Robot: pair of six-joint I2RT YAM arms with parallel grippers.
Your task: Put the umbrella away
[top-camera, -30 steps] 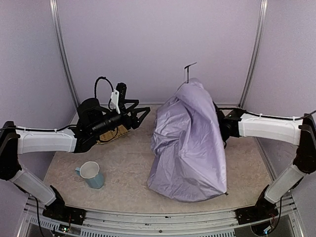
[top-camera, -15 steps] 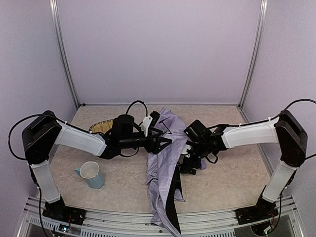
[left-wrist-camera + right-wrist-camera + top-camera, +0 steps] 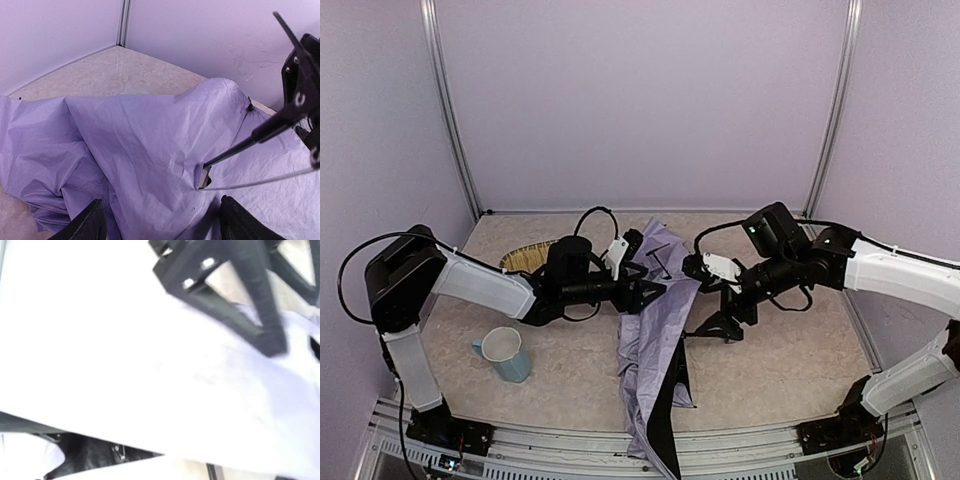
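Note:
The umbrella (image 3: 655,330) lies collapsed on the table, a long crumpled strip of pale lavender fabric. Black lining shows at its near end (image 3: 665,430). My left gripper (image 3: 650,282) is at the strip's left edge, open. In the left wrist view its fingers (image 3: 92,220) stand wide apart over the umbrella's fabric (image 3: 140,145), and a thin black rib (image 3: 250,142) pokes out of a fold. My right gripper (image 3: 708,298) hangs open just right of the fabric, with nothing in it. The right wrist view is mostly washed-out white fabric (image 3: 150,365), and its own fingers do not show.
A pale blue mug (image 3: 505,353) stands at the near left. A woven straw thing (image 3: 527,258) lies behind my left arm. Metal frame posts (image 3: 450,110) rise at the back corners. The umbrella's near end reaches the table's front rail (image 3: 620,450).
The umbrella stood as a tall draped mound and now lies flat. My right gripper opened and turned a little. My left arm swung in to the fabric.

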